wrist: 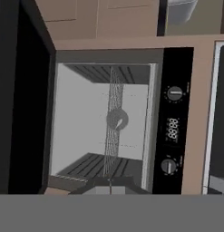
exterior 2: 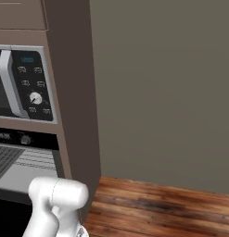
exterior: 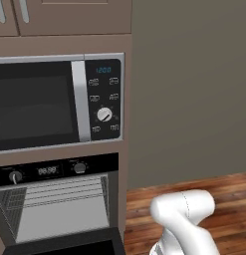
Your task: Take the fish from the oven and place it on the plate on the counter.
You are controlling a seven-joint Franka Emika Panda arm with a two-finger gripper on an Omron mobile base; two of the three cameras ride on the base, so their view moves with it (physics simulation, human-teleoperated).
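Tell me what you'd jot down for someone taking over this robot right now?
Gripper: shut, holding nothing that can be seen.
Oven: door already open, wire rack exposed; the hand camera looks straight into the cavity.
Fish: cannot be made out on the rack from here.
Plate and counter: no sight of them from this spot.
Done: oven opened.
Left: find and grasp the fish, lift it out, carry it to the plate, set it down.

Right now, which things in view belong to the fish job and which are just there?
Job:
oven, door open
rack inside it

Just there:
microwave
cabinets
wood floor

I can't make out the fish or plate.
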